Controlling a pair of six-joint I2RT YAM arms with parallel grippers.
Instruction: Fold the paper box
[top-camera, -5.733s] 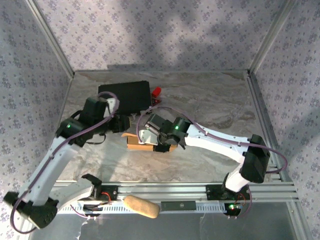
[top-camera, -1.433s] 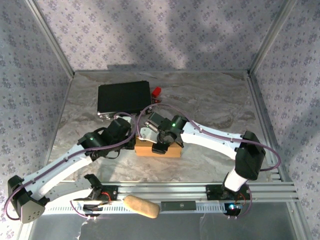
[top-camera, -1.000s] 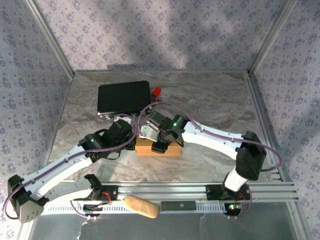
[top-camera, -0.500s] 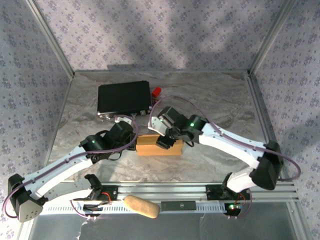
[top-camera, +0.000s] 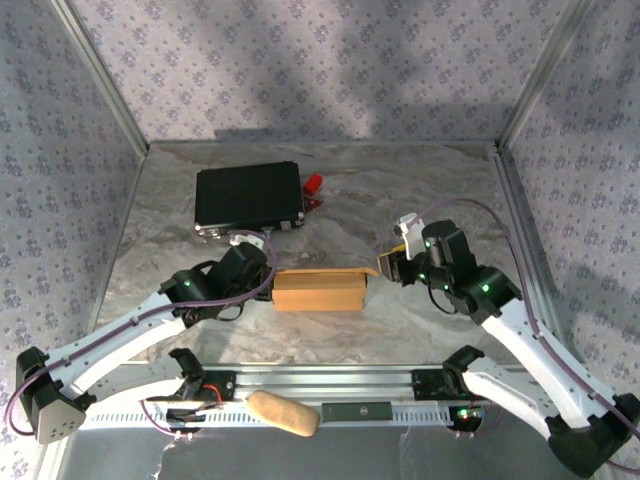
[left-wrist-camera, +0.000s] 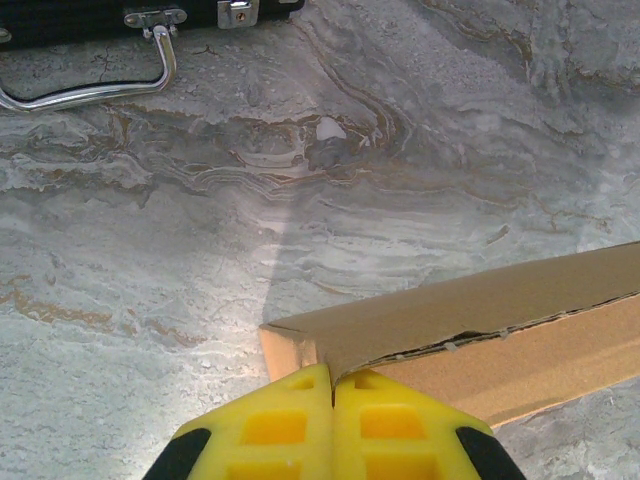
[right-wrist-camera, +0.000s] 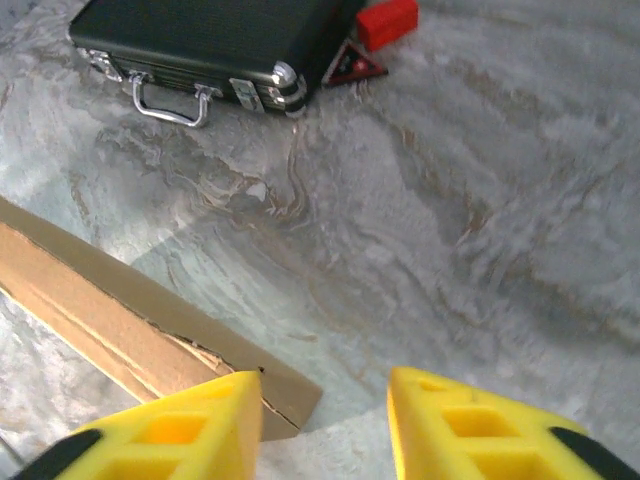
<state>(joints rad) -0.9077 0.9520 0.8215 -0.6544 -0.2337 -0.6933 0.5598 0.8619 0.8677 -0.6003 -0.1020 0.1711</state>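
While the left hand is closed tight on the thin cardboard at the left end corner of the paper box, the right hand stands parted and empty just off the box's right end. On the desk the box lies flat between them. The right wrist view picks out the black case with its handle and latches, and a red piece beside it. The top view adds a tan lump on the front rail.

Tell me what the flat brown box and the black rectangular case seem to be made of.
The flat brown box looks like plain matte cardboard: a rough, fibrous edge shows along its fold. The black rectangular case seems hard plastic or coated metal, faintly textured, with shiny metal corners and a bright metal handle.
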